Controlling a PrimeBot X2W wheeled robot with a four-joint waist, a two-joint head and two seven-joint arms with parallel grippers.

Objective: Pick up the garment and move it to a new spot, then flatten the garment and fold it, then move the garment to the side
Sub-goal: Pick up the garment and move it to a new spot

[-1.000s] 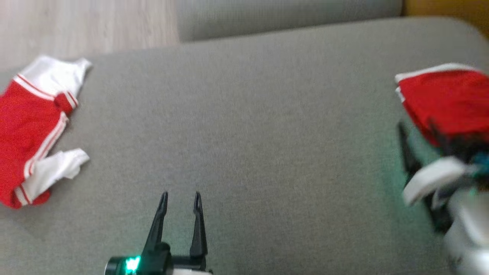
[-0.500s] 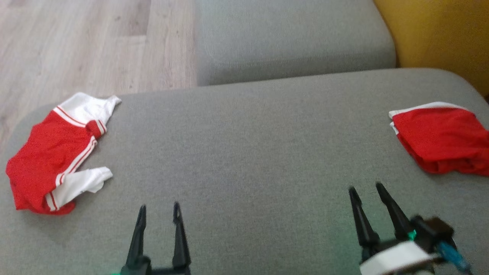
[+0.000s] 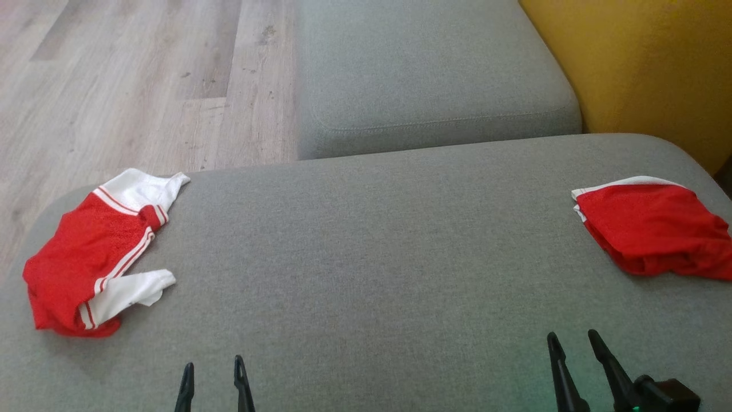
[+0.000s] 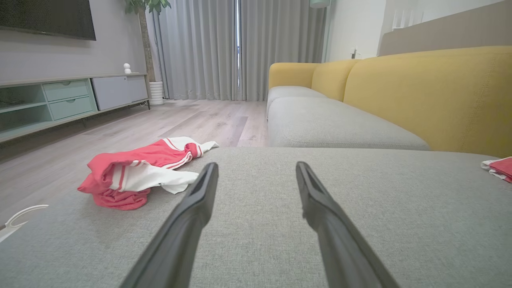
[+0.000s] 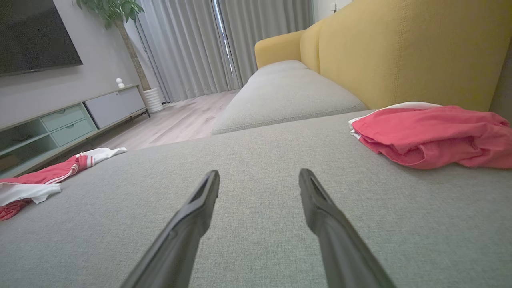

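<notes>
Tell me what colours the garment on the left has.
The garment is red with white parts and red-and-white striped trim, clearest in the head view.

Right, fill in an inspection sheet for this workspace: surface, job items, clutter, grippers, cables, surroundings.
Surface: grey sofa cushion, middle bare.
Job's things: crumpled red-and-white garment at its left edge; folded red garment at its right.
Clutter: white hook-shaped object, unidentifiable.
Grippers: left gripper open, empty; right gripper open, empty.
Cables: nothing seen.
Surroundings: wood floor, yellow sofa back, TV cabinet, curtains.
</notes>
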